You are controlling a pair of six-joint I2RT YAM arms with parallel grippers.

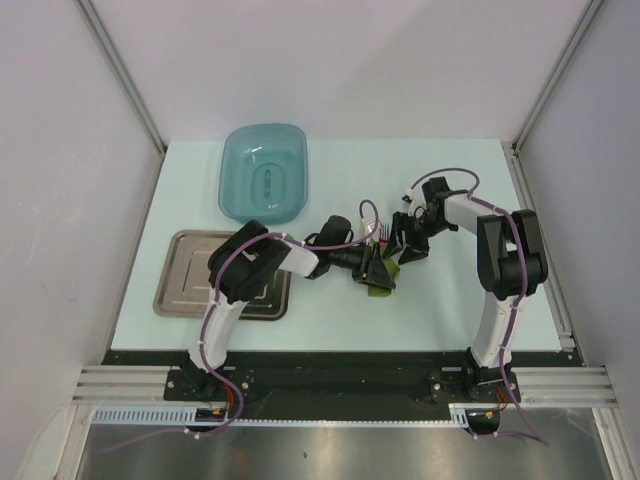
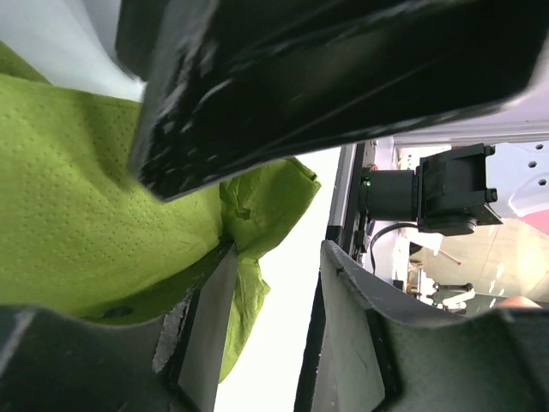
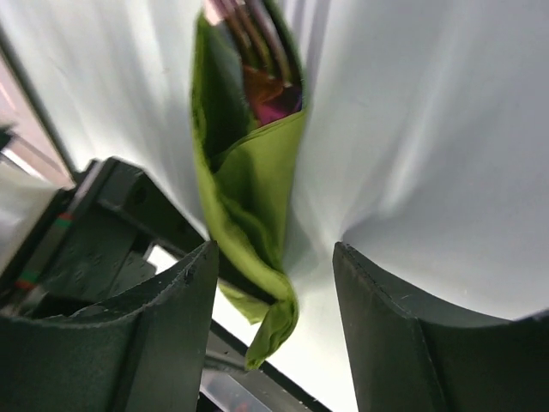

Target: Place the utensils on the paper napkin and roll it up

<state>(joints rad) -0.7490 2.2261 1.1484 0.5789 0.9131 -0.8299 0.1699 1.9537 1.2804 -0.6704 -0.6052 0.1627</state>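
- Thin olive-green paper napkin (image 3: 249, 197) folded lengthwise around purple-handled silver utensils (image 3: 270, 99), mid-tabletop (image 1: 450, 300).
- Left fingers (image 2: 343, 335) spread, napkin edge against one.
- Right fingers (image 3: 386, 343) spread, napkin's twisted end showing between.

The left arm (image 1: 245, 270) and the right arm (image 1: 505, 262) are each built of white shells joined by chunky black housings. A purple cable (image 1: 450, 171) runs along each one, tied down with small white clips, and loops free just behind the tool. The left gripper (image 2: 274, 343) has dark matte fingers (image 2: 364, 343) with scuffed, speckled edges (a paler grey face lines one inner side). The right gripper (image 3: 274, 335) shows the same blunt, dark fingers (image 3: 399, 343) with rounded tops.
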